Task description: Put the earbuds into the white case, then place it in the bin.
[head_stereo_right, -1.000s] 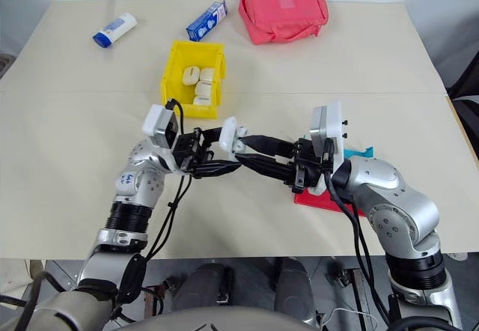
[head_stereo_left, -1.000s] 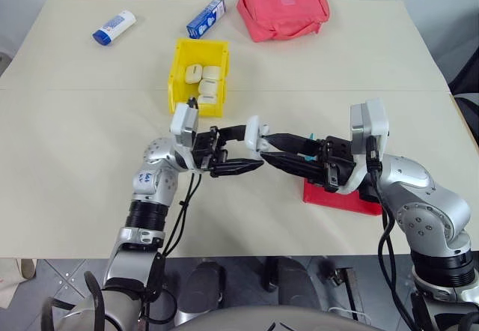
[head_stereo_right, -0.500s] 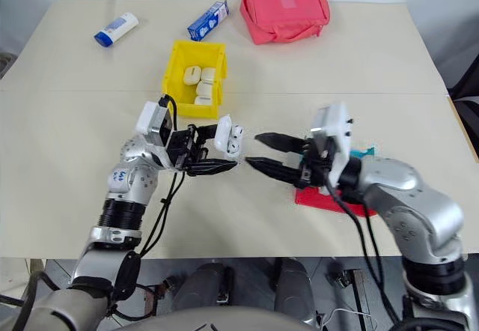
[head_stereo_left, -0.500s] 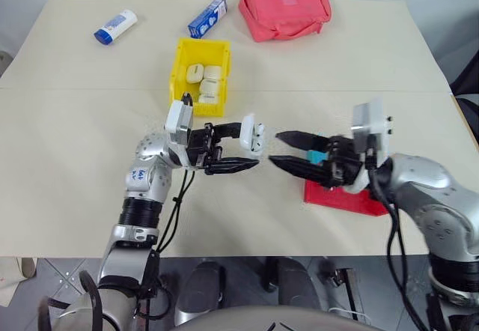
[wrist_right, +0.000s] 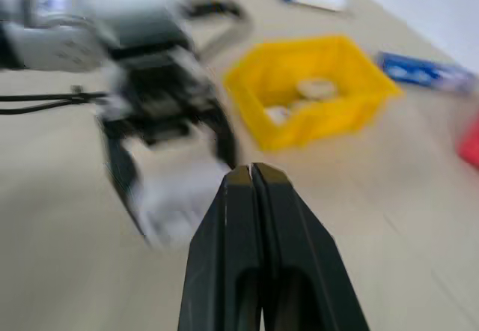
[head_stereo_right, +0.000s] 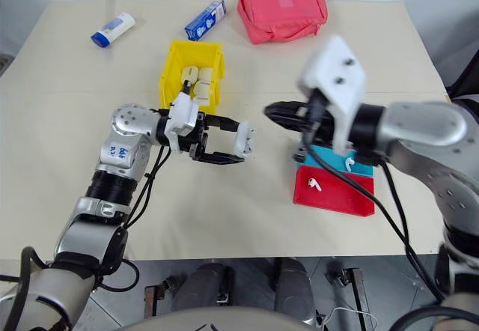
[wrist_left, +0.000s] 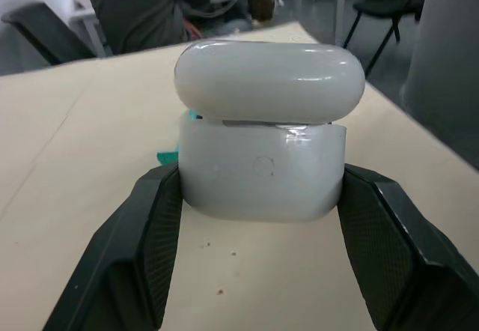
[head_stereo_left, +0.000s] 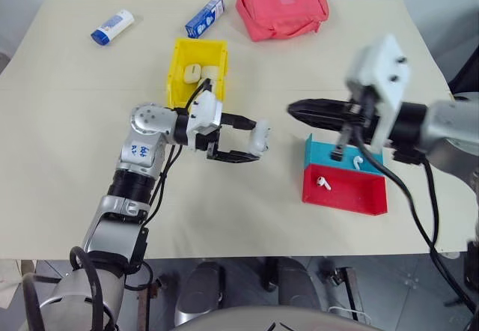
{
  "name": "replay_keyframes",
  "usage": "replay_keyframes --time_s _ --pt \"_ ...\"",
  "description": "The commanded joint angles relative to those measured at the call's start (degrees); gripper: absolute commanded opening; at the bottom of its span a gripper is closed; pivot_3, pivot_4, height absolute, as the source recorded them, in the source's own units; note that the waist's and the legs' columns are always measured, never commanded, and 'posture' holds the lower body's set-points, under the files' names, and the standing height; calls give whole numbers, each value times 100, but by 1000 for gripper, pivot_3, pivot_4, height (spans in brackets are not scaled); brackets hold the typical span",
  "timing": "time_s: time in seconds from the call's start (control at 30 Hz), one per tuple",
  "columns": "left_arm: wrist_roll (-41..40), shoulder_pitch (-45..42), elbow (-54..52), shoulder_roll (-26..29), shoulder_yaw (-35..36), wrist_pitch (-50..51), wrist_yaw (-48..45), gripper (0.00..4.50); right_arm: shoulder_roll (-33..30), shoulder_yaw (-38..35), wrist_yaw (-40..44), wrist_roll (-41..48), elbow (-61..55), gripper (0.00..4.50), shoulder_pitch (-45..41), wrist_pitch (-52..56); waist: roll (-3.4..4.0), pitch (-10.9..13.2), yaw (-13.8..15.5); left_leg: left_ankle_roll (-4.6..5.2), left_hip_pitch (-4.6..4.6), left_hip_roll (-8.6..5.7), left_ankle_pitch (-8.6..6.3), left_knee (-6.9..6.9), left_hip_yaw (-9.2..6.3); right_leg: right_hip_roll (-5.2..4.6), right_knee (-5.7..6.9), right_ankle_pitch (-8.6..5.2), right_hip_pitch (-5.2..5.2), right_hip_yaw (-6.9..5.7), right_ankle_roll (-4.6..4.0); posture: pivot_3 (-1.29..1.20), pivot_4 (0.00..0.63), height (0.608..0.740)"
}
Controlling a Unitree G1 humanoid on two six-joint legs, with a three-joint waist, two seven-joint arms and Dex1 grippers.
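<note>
The left gripper clamps the white case between its two black fingers, above the cream table — the lid stands open in the left wrist view. The right gripper, fingers pressed together and empty, hangs apart from the case over the red and teal tray, where two earbuds lie — one on the red part, one on the teal. The yellow bin behind holds cream-tinted cases.
</note>
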Motion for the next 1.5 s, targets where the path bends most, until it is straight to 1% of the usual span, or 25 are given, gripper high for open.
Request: replay_keyframes --time_s 0.03,0.17,0.3,0.43,0.6,0.63,0.7,0.73,0.77,0.8,0.83,0.87,0.93,0.97,1.0,1.1,1.27,1.33,1.5 --pt "85 -150 81 5 -51 -124 26 2751 168 468 55 -218 114 52 -395 289 -2 -1 0 0 -2 -1 0 2 0 0 0 0 -1 -3 0 0 150 740" --pt "109 -227 197 -58 -56 -184 79 2751 458 903 209 -512 286 52 -662 260 -3 -1 -4 14 -12 -24 7 8 3 -8 0 7 -3 -2 12 0 150 740" --pt "83 -201 189 -53 -36 -220 75 2751 384 1055 374 -769 270 52 -486 262 -6 -3 -4 15 -11 -26 10 10 -3 -8 1 8 0 -2 14 0 150 740" --pt "12 -173 145 -34 19 -210 69 2751 -21 853 543 -863 77 52 -134 377 -6 -3 -1 14 -12 -25 10 10 -2 -7 1 9 -1 -4 15 0 150 740" --pt "-66 -172 140 0 104 -220 69 2751 -529 371 633 -856 -78 52 346 467 -8 -3 -3 13 -10 -24 10 10 1 -6 0 10 0 -4 17 0 150 740" --pt "-94 -174 139 -3 140 -233 89 2751 -618 200 660 -862 -108 52 492 396 -8 -3 -3 13 -9 -23 10 10 1 -7 0 10 2 -4 17 0 150 740" --pt "-151 -177 133 -15 230 -259 153 2751 -657 -373 615 -802 -121 52 872 283 -10 -1 3 13 -10 -23 10 10 0 -8 -1 10 2 -4 17 0 150 740" --pt "-213 -181 112 -38 310 -249 204 2751 -552 -815 658 -784 -108 52 1179 -4 -10 -2 6 13 -10 -23 10 10 1 -8 -1 10 2 -4 17 0 150 740" --pt "-265 -185 80 -43 385 -182 270 2751 -290 -1438 739 -524 -70 52 1567 -216 -14 -1 18 12 -9 -23 10 9 3 -8 -2 11 2 -3 19 0 150 740" --pt "-296 -192 63 -49 431 -133 315 2751 -109 -1854 811 -334 -40 52 1843 -384 -18 -1 23 12 -9 -23 10 9 0 -7 -3 11 5 -5 19 0 150 740" --pt "-353 -197 59 -44 497 -75 352 2751 143 -2407 1156 -210 -7 52 2340 -845 -21 0 35 10 -7 -22 11 9 -4 -5 -5 11 11 -9 19 0 150 740" --pt "-383 -199 54 -43 532 -36 373 2751 294 -2745 1410 -142 10 52 2671 -1158 -23 -1 68 10 -5 -22 11 8 -1 -6 -6 12 13 -9 21 0 150 740" --pt "-384 -222 119 -10 593 -26 414 2751 185 -3003 2013 -241 140 433 3429 -1463 -18 1 111 11 4 -23 11 8 7 -3 -6 14 23 -6 25 0 150 740" --pt "-372 -231 140 4 605 -27 418 2751 100 -3016 2179 -228 189 629 3637 -1478 -19 1 130 14 7 -29 12 8 13 -6 -5 16 24 0 29 0 150 740" --pt "-341 -255 192 26 617 -52 421 2751 71 -3047 2321 -69 323 976 3750 -1421 -21 2 128 16 12 -28 12 8 16 -6 -5 17 28 1 30 0 150 740" --pt "-264 -446 416 100 675 -121 496 2751 1 -2967 2867 -47 698 2000 3898 -1711 -21 2 127 20 24 -27 10 8 24 -7 -5 20 29 11 34 0 150 740" --pt "-220 -609 608 286 767 -149 625 2751 -108 -2875 3486 -199 1046 3707 4029 -2142 -21 2 124 15 20 -22 7 4 21 -4 -6 17 21 7 28 0 150 740" --pt "-154 -708 816 410 856 -162 825 2751 -94 -2874 3450 -299 1151 4426 4014 -2289 -24 4 120 15 21 -22 7 3 23 -4 -6 17 21 7 28 0 150 740" --pt "101 -1081 1601 698 1045 -176 1542 2751 13 -2891 3169 -474 1135 4471 4075 -2511 -25 5 151 13 23 -23 9 5 23 -6 -3 18 23 7 30 0 150 740"
